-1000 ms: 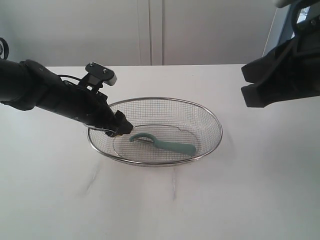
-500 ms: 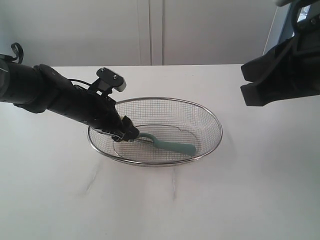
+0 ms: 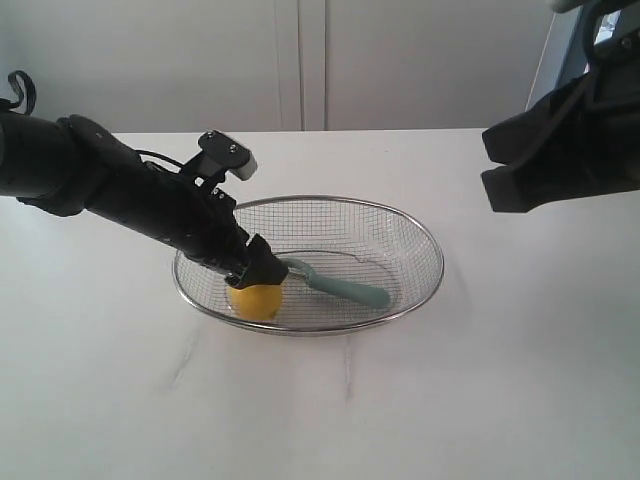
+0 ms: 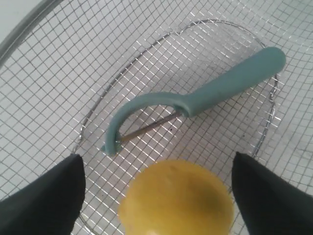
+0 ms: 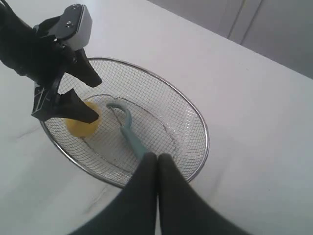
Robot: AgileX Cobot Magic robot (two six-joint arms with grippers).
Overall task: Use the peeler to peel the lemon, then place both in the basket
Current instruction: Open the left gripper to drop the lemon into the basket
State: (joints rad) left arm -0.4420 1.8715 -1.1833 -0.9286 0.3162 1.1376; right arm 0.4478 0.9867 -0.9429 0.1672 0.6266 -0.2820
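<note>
1. The left gripper reaches down into the basket, a wide wire-mesh bowl on the white table.
2. What has changed: a second ago I could see only the peeler in the basket. Now the lemon is in plain view on the mesh at the near-left side, directly under the left gripper's tips.
3. In the left wrist view the two dark fingers stand wide apart on either side of the lemon. One finger is clear of it; the other is very close, and I cannot tell if it touches. I judge the lemon released, resting on the basket floor.
4. The peeler lies flat in the basket, its hooked head just beside the lemon, its handle pointing away toward the right.
5. The right gripper hangs well above the basket's right side, jaws pressed together and holding nothing.
6. Both items now sit in the basket, so I judge the task almost done; what remains is lifting the left arm clear.
</note>
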